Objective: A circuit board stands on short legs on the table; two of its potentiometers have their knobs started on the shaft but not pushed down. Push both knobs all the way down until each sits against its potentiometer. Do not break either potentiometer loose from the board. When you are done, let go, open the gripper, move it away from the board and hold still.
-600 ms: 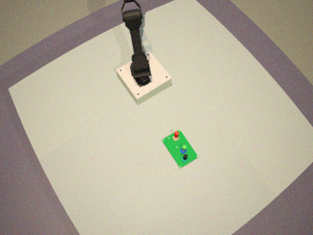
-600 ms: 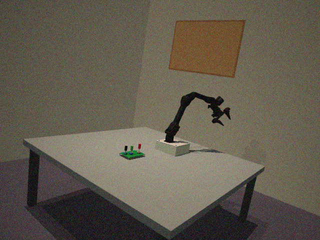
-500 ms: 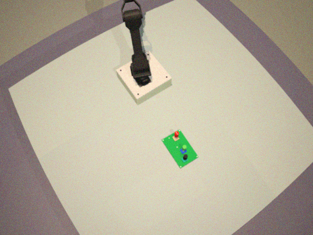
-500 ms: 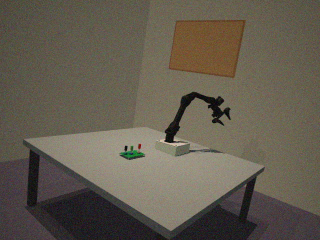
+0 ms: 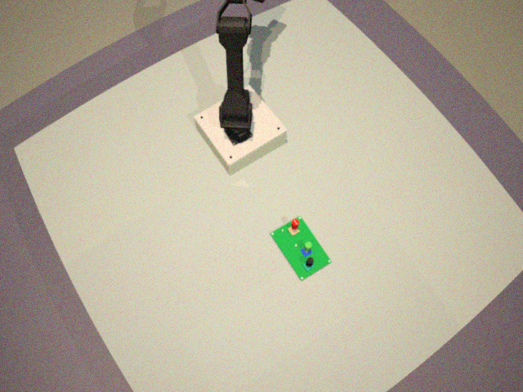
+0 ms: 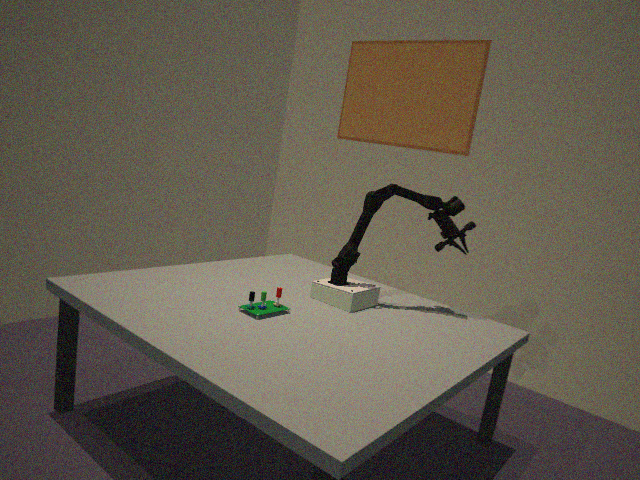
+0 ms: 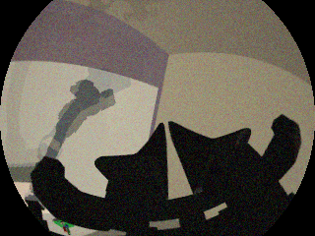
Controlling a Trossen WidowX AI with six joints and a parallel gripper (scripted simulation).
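The green circuit board [image 5: 290, 254] [image 6: 271, 311] stands on the table and shows tiny in the wrist view. A red knob [image 5: 294, 223] [image 6: 279, 292] is over an orange-tan potentiometer [image 5: 293, 231]. A light green knob [image 5: 307, 244] [image 6: 263, 296] is over a blue potentiometer [image 5: 306, 252]. A black knob [image 5: 309, 261] [image 6: 251, 296] is over a teal potentiometer [image 5: 306, 268]. All three knobs stand upright above the board; their exact seating is too small to tell. My gripper [image 6: 467, 252] [image 7: 165, 125] is shut and empty, fingertips nearly together, high up and far from the board, beyond the arm's base.
The arm rises from a white base block [image 5: 257, 145] [image 6: 336, 299] on the pale table [image 5: 168, 253] [image 6: 361, 361], between the board and the gripper. The gripper hangs near the table's far edge. An orange panel [image 6: 413, 98] is on the wall behind.
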